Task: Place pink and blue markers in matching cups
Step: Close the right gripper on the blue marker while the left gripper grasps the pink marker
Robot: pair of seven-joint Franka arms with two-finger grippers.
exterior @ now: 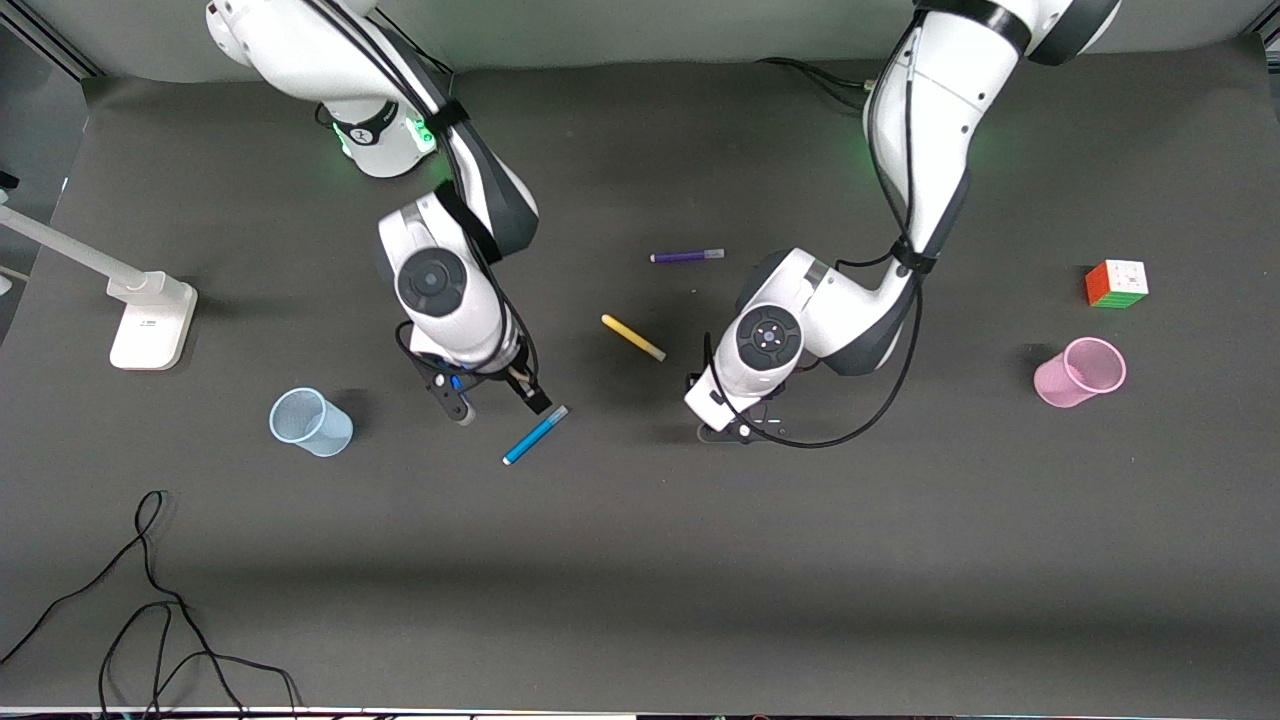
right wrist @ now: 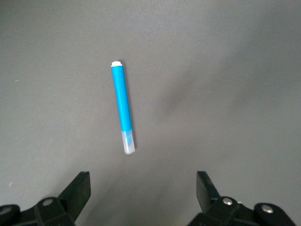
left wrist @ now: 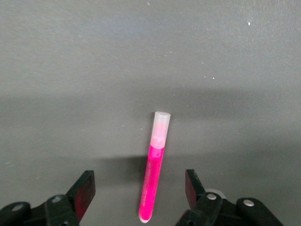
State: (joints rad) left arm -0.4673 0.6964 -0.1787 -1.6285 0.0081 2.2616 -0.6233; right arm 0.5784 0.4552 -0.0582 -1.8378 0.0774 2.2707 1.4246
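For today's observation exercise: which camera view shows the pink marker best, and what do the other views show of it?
The left wrist view shows it best: the pink marker lies in full on the table between the open fingers of the left tool, its paler end clear. In the front view the left arm covers it. The right wrist view shows only the blue marker.

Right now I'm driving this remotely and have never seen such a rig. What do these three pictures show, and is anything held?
Two white robot arms work at a dark table. One picture looks down from a high camera facing them; the other two come from cameras on each wrist.

The left end effector is open, low over the pink marker, which lies between its fingers. The right end effector is open over the blue marker. Nothing is held.

Also on the table: a blue cup, a pink cup, a yellow pen, a purple pen and a puzzle cube.
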